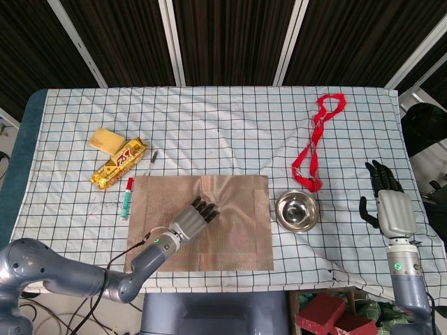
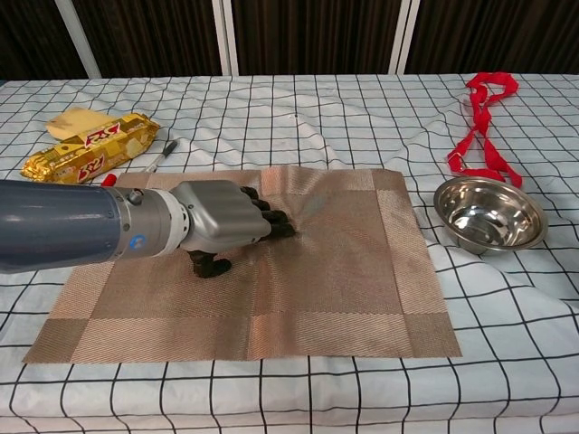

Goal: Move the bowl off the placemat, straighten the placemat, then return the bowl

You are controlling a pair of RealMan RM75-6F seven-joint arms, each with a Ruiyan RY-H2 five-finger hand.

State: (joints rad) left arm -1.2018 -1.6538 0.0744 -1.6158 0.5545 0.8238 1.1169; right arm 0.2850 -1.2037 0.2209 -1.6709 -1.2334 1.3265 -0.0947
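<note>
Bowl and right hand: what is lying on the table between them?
Nothing but checked tablecloth, somewhat wrinkled, lies between the bowl and the right hand. The head view shows this; the chest view omits that hand.

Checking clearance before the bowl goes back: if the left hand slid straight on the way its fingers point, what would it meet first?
Probably the bowl: the left hand points right across the placemat.
</note>
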